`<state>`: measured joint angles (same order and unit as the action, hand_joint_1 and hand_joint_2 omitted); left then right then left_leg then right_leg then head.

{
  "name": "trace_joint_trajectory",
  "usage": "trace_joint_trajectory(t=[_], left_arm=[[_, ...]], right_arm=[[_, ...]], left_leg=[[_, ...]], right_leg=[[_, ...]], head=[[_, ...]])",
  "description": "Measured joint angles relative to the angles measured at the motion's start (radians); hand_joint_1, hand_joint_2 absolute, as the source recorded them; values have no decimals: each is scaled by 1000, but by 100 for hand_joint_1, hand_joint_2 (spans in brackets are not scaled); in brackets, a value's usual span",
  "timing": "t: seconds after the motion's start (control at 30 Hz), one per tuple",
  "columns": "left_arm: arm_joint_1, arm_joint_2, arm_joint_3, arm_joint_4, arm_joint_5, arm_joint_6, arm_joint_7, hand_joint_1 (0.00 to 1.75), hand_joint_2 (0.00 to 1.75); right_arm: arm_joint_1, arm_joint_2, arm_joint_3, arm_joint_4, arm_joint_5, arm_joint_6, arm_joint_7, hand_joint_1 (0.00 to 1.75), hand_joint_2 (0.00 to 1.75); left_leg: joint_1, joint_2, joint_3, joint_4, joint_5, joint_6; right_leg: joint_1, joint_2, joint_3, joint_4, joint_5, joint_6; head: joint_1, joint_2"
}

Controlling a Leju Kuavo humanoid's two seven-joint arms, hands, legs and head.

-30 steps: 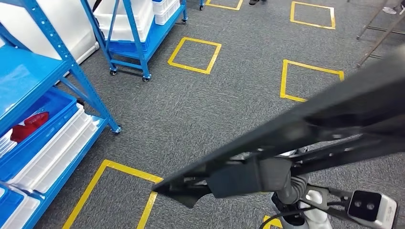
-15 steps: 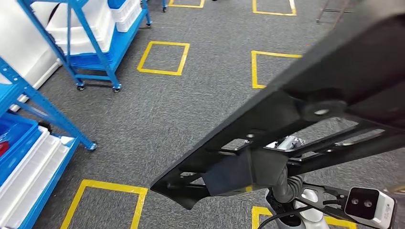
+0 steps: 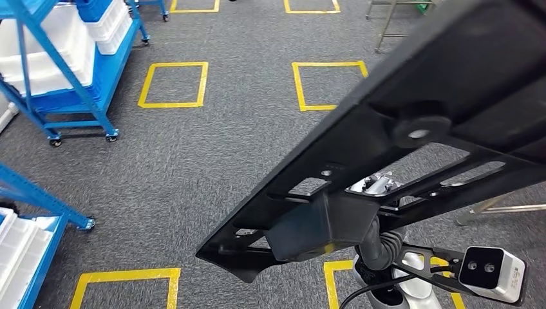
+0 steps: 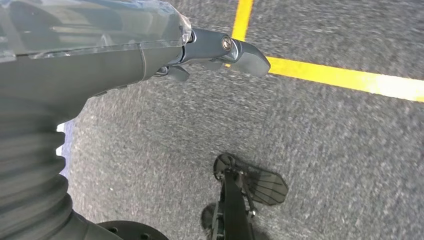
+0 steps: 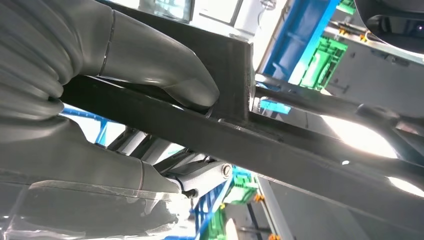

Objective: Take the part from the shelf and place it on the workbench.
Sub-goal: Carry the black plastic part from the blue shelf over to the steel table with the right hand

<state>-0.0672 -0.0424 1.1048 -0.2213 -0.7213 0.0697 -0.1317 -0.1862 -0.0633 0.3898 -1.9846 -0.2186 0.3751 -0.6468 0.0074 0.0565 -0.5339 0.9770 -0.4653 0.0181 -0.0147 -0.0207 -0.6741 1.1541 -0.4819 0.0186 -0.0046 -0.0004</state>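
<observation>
The part [image 3: 418, 122] is a long black metal frame with slots and holes, slanting across the head view from the lower middle to the upper right, above the carpet. My right hand [image 3: 378, 239] comes up beneath it and grips it. In the right wrist view the thick grey thumb [image 5: 165, 75] presses on a black bar of the part [image 5: 310, 155], with the fingers wrapped under it. My left hand [image 4: 150, 55] hangs over the grey carpet, its dark fingers [image 4: 240, 50] stretched out with nothing in them.
Blue wheeled shelving [image 3: 96, 96] with white bins [image 3: 38, 45] stands at the far left. Another blue shelf's foot [image 3: 38, 196] is at the near left. Yellow taped squares [image 3: 174, 84] mark the grey carpet. Thin metal legs [image 3: 502, 209] stand at the right.
The whole picture has shifted: the camera has turned right, so the blue shelves slide off to the left. The part stays in my right hand, now taking up more of the view.
</observation>
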Motion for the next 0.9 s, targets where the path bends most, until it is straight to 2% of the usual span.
trace_joint_trajectory(t=[0.07, 0.1, 0.17, 0.2, 0.23, 0.27, 0.33, 0.37, 0.4, 0.43, 0.47, 0.5, 0.53, 0.57, 0.6, 0.63, 0.7, 0.73, 0.77, 0.83, 0.87, 0.9], left_arm=[[-1, 0, 3, 0, 1, -1, -1, 0, 175], [-1, 0, 4, 0, 0, -3, -2, 0, 175], [-3, 0, 6, 0, -3, -7, -6, 0, 175], [-5, 0, 6, 0, -5, -10, -8, 0, 175], [-8, 0, 6, 0, -7, -14, -10, 0, 175], [-9, -1, 6, 0, -10, -17, -12, 0, 175], [-8, -2, 5, 0, -15, -24, -16, 0, 175], [-6, -3, 5, 0, -17, -26, -18, 0, 175], [-4, -3, 5, 0, -19, -28, -20, 0, 175], [-3, -3, 5, 0, -21, -30, -22, 0, 175], [-3, -3, 5, 0, -24, -33, -24, 0, 175], [-4, -3, 5, 0, -27, -35, -26, 0, 175], [-5, -3, 5, 0, -30, -37, -27, 0, 175], [-5, -3, 5, 0, -33, -38, -29, 0, 175], [-5, -3, 4, 0, -35, -38, -32, 0, 175], [-6, -3, 4, 0, -37, -39, -34, 0, 175], [-9, -2, 3, 0, -38, -40, -37, 0, 175], [-11, -2, 2, 0, -39, -41, -39, 0, 175], [-13, -2, 1, 0, -39, -41, -40, 0, 175], [-13, -1, -1, 0, -39, -42, -41, 0, 175], [-11, 0, -2, 0, -38, -41, -41, 0, 175], [-10, 0, -1, 0, -36, -41, -39, 0, 175]], right_arm=[[-1, 0, 2, 2, -1, 1, -3, 175, 175], [-1, 0, 2, 4, -3, 1, -4, 175, 175], [-2, -1, 3, 7, -6, 1, -5, 175, 175], [-3, -1, 4, 8, -8, 1, -5, 175, 175], [-4, -1, 4, 8, -10, 1, -4, 175, 175], [-6, -1, 4, 8, -11, 0, -3, 175, 175], [-8, 0, 4, 7, -12, -2, 1, 175, 175], [-8, 0, 4, 7, -11, -3, 4, 175, 175], [-7, 0, 4, 7, -11, -6, 6, 175, 175], [-7, 0, 5, 7, -11, -9, 9, 175, 175], [-7, 0, 5, 7, -10, -12, 12, 175, 175], [-8, 1, 5, 7, -8, -15, 14, 175, 175], [-9, 1, 6, 7, -7, -16, 16, 175, 175], [-10, 1, 6, 7, -6, -17, 17, 175, 175], [-12, 1, 6, 7, -5, -18, 18, 175, 175], [-13, 1, 6, 6, -4, -18, 18, 175, 175], [-14, 1, 6, 5, -3, -19, 18, 175, 175], [-14, 1, 6, 4, -3, -20, 18, 175, 175], [-15, 1, 6, 2, -2, -21, 18, 175, 175], [-16, 1, 6, 1, -1, -22, 18, 175, 175], [-14, 1, 6, 2, 0, -23, 18, 175, 175], [-11, 1, 6, 3, 0, -22, 17, 175, 175]], left_leg=[[-5, 19, 5, 5, -8, -9], [-7, 28, 7, 6, -12, -14], [-8, 47, 12, 5, -16, -24], [-6, 45, 15, 6, -20, -30], [-3, 31, 15, 14, -29, -35], [1, 9, 4, 43, -50, -39], [6, -35, -52, 167, -117, -44], [6, -44, -91, 244, -150, -46], [6, -47, -121, 300, -165, -47], [6, -48, -134, 318, -158, -46], [6, -50, -126, 293, -131, -45], [7, -58, -101, 232, -90, -43], [9, -81, -69, 157, -51, -40], [11, -104, -41, 91, -25, -38], [12, -123, -23, 48, -11, -35], [11, -133, -16, 30, -10, -32], [9, -116, -14, 25, -8, -20], [9, -104, -13, 22, -5, -12], [10, -92, -11, 19, -2, -5], [7, -67, -11, 15, -1, 5], [4, -54, -12, 15, -1, 7], [2, -40, -12, 15, -2, 7]], right_leg=[[8, -38, 64, -117, 36, -9], [13, -47, 76, -141, 38, -14], [18, -29, 76, -147, 37, -25], [17, -19, 77, -150, 38, -31], [15, -10, 80, -154, 40, -37], [12, 0, 82, -158, 43, -44], [11, 20, 83, -161, 45, -52], [12, 32, 82, -160, 45, -53], [13, 45, 82, -160, 45, -54], [13, 58, 83, -159, 45, -54], [14, 71, 84, -158, 45, -53], [13, 84, 86, -157, 44, -51], [12, 96, 87, -154, 43, -49], [13, 108, 86, -150, 41, -44], [12, 119, 82, -147, 41, -38], [12, 130, 78, -145, 43, -31], [9, 147, 71, -145, 46, -18], [9, 136, 66, -137, 41, -13], [10, 113, 53, -113, 25, -9], [10, 53, 1, -6, -34, -3], [8, 38, -33, 65, -65, 0], [6, 31, -61, 121, -84, 2]], head=[[0, 0], [0, 0], [0, 0], [0, 0], [0, 0], [0, 0], [0, 0], [0, 0], [0, 0], [0, 0], [0, 0], [0, 0], [0, 0], [0, 0], [0, 0], [0, 0], [0, 0], [0, 0], [0, 0], [0, 0], [0, 0], [0, 0]])
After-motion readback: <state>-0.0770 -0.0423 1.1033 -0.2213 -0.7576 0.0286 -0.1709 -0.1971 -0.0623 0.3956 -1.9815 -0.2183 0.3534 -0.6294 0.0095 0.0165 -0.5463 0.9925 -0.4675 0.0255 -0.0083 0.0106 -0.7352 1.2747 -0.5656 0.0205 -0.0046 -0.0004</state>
